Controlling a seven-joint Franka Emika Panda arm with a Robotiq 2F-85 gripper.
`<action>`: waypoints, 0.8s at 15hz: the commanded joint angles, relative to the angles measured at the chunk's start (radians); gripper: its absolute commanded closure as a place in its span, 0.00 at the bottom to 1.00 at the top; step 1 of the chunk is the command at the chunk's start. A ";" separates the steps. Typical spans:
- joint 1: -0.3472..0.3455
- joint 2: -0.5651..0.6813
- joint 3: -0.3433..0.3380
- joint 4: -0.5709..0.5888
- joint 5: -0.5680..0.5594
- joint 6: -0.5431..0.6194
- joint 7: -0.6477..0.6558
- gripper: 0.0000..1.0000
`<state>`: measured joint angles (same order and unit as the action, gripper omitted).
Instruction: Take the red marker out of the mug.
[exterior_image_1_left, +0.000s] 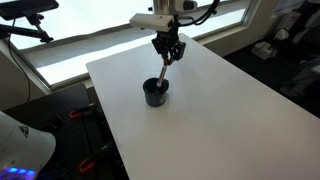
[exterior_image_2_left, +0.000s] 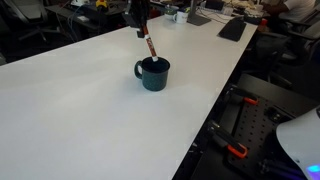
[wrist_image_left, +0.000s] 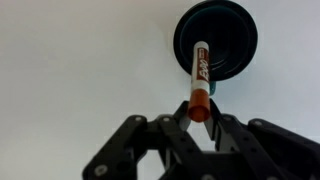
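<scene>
While the jaws pinch the marker (wrist_image_left: 198, 75) by its top end, its long axis slants down toward the mug (wrist_image_left: 228, 38) on the desk (wrist_image_left: 80, 60).

In an exterior view, the mug (exterior_image_1_left: 155, 95) stands on the white table (exterior_image_1_left: 220, 110). The gripper (exterior_image_1_left: 168, 52), at one o'clock from it, clamps the red marker (exterior_image_1_left: 163, 75), tilted, lower end at the mug's mouth.

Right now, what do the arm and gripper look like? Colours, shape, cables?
Gripper: black, two fingers on angular open linkages. Arm link above it: white, with what looks like a dark cable trailing off. No markings legible.
</scene>
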<state>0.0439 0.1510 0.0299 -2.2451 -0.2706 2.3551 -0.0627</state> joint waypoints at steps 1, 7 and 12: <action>0.002 -0.079 -0.004 -0.005 -0.018 -0.028 -0.001 0.95; -0.021 -0.084 -0.022 0.016 -0.044 -0.016 -0.008 0.95; -0.054 -0.041 -0.061 0.058 -0.074 -0.015 -0.023 0.95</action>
<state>0.0082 0.0788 -0.0137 -2.2310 -0.3161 2.3533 -0.0716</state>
